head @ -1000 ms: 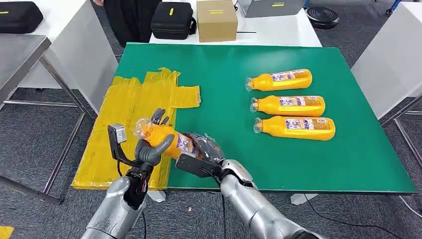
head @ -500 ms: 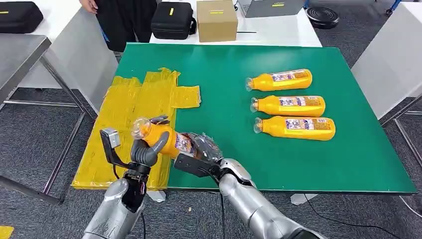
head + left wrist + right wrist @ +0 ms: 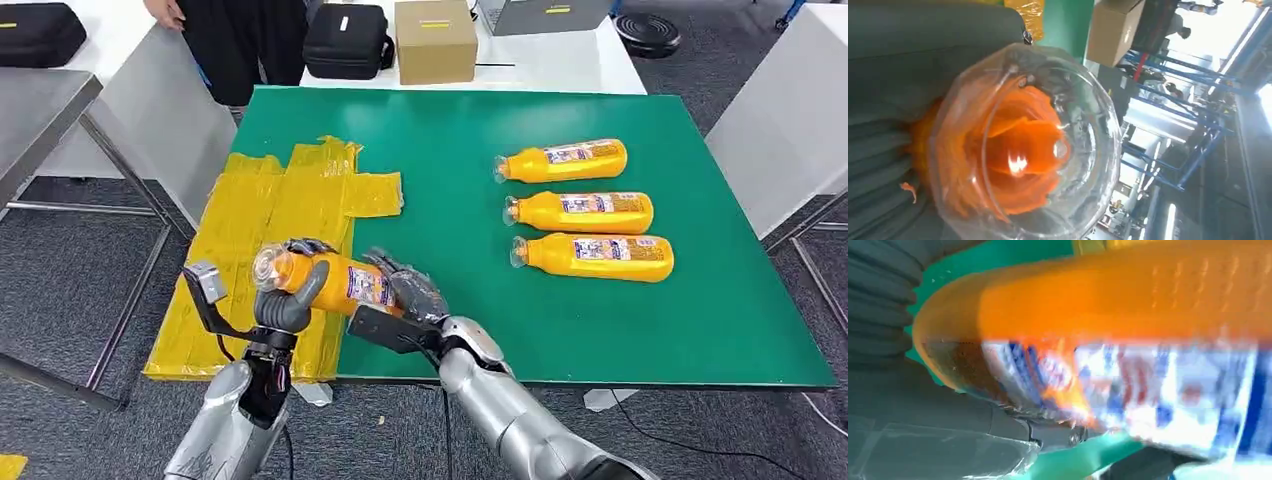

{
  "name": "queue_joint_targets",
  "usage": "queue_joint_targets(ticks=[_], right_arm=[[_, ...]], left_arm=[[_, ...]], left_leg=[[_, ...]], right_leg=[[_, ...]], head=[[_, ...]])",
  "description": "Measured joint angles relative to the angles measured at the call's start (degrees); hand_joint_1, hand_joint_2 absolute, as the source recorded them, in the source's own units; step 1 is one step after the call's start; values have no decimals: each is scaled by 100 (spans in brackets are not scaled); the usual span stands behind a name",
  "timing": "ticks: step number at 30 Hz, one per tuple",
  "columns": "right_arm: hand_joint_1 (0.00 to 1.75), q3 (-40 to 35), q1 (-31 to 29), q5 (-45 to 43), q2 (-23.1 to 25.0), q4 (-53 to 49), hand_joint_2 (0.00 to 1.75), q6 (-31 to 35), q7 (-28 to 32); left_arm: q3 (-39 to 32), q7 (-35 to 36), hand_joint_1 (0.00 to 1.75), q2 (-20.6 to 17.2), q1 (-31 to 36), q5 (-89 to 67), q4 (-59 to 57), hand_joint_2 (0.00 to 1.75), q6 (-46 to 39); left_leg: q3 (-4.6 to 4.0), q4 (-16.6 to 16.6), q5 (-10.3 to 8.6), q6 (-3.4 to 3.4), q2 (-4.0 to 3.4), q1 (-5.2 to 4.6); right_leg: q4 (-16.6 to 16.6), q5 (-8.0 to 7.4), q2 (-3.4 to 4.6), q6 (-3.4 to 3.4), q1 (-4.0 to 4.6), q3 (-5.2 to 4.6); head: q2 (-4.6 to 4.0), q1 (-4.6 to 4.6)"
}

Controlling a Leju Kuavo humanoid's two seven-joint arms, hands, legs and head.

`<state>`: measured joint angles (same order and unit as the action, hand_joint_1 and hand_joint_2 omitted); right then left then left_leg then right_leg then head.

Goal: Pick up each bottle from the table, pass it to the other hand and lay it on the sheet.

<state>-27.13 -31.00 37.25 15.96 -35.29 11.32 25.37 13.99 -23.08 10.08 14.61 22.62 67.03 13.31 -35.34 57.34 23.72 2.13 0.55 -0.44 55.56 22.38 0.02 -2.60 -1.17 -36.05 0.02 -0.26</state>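
Observation:
An orange bottle (image 3: 338, 281) with a clear cap hangs over the table's near-left edge, beside the yellow sheet (image 3: 265, 205). My left hand (image 3: 288, 297) grips it just behind the cap, fingers wrapped around. At the other end, my right hand (image 3: 407, 292) is letting go of its base. The left wrist view looks straight into the clear cap (image 3: 1023, 145). The bottle's orange body (image 3: 1128, 310) and label lie against my right hand in the right wrist view. Three more orange bottles (image 3: 562, 160) (image 3: 580, 212) (image 3: 592, 256) lie side by side on the right of the green table (image 3: 460, 140).
A cardboard box (image 3: 435, 40) and a black case (image 3: 345, 40) stand on the white table behind. A person (image 3: 240, 40) stands at the far-left corner. A steel table (image 3: 40, 110) is at the left, a white one (image 3: 780, 130) at the right.
My left hand's fingers, raised a second ago, have wrapped around the bottle. The bottle has shifted left, its cap turning up toward the camera. The person behind has stepped leftwards.

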Motion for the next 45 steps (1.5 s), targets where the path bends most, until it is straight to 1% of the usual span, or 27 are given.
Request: queue_joint_targets(ticks=[4,9,15,20,24,27,30,34,40,45], right_arm=[[0,215,97,-410,-15,-217,0,143,261],[0,453,306,-796,-59,-653,0,162,457],[0,551,496,-886,-142,-1255,0,127,575],[0,549,758,-1086,-221,-1846,0,-150,741],[0,551,908,-1186,-269,-2186,0,-262,787],[0,553,986,-1427,-299,-2440,0,-409,881],[0,634,1034,-1841,-345,-2685,0,-720,892],[0,731,1046,-1995,-389,-2879,0,-786,892],[0,910,1142,-2117,-431,-3192,0,-671,846],[0,1056,1235,-2263,-483,-3323,0,-555,866]], left_arm=[[0,-11,175,2,1,7,42,175,-72],[-5,-39,175,11,38,-13,61,175,-155],[-5,-107,175,15,52,-175,59,175,-424],[-41,-312,175,2,118,-521,-11,175,-902],[-94,-380,175,-17,177,-649,-68,175,-1060],[-157,-442,175,-24,181,-776,-70,175,-1233],[-245,-463,175,-50,198,-896,-70,175,-1393],[-346,-487,175,-72,250,-1100,-63,175,-1681],[-483,-463,175,-131,284,-1736,228,175,-2123],[-505,-450,175,-262,284,-3038,681,175,-2845]], left_leg=[[0,0,0,0,0,0],[-1,0,0,0,1,0],[0,0,0,0,0,0],[-1,0,0,0,-1,0],[-1,-1,0,0,0,1],[0,0,0,0,-1,0],[0,0,0,0,1,0],[0,0,0,0,-1,0],[-1,0,-1,0,0,1],[-1,0,0,0,1,1]], right_leg=[[0,0,0,0,0,0],[0,0,0,0,0,0],[0,0,0,0,0,-1],[0,0,0,0,1,-1],[0,0,0,0,0,-1],[0,0,0,0,0,-1],[0,0,-1,0,0,-1],[0,-1,0,0,0,0],[0,0,0,0,1,0],[0,0,-1,0,0,-1]], head=[[0,2],[0,0],[0,-2],[0,0],[0,0],[0,0],[0,0],[0,-2],[0,-2],[0,0]])
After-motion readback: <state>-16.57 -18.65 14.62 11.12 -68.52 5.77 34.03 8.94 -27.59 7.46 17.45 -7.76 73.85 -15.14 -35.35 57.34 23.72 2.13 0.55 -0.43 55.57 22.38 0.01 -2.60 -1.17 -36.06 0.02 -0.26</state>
